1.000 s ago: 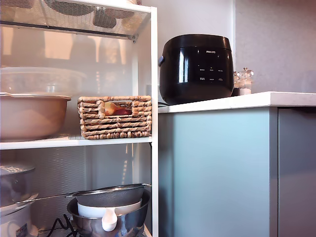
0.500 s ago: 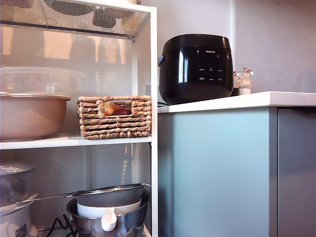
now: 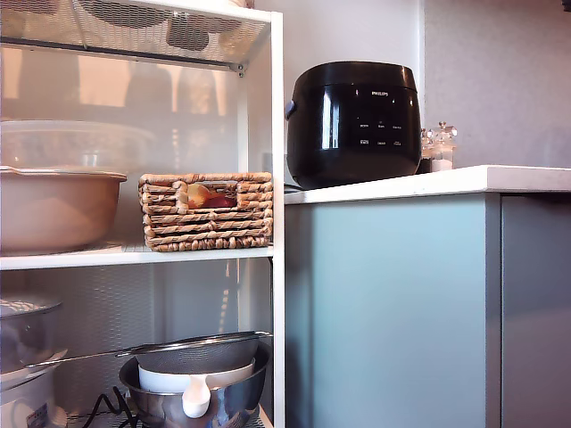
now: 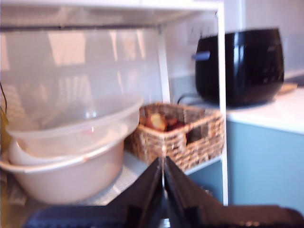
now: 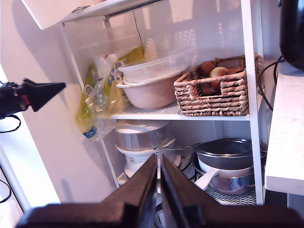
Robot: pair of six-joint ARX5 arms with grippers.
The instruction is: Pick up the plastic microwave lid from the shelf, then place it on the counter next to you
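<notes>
The plastic microwave lid [image 3: 76, 143] is a clear frosted dome resting rim-up in a beige bowl [image 3: 53, 209] on the shelf's [image 3: 278, 214] middle board, at the exterior view's left. The first wrist view shows the lid [image 4: 71, 126] in the bowl [image 4: 66, 175] ahead of my first gripper [image 4: 163, 178], which is shut and empty, well short of it. My second gripper [image 5: 159, 178] is shut and empty too, farther back from the lid [image 5: 154, 66]. My first gripper [image 5: 35, 94] also shows there as a black point. The counter [image 3: 428, 185] adjoins the shelf. Only a dark tip of my second gripper appears in the exterior view, at the top right corner.
A wicker basket [image 3: 207, 211] of produce sits beside the bowl. A black rice cooker [image 3: 355, 120] and shakers [image 3: 439, 147] stand on the counter. On the lower tier are a strainer [image 3: 201, 352] in a metal bowl, and pots [image 5: 142, 137]. A plastic bag [image 5: 97, 107] hangs off the shelf's side.
</notes>
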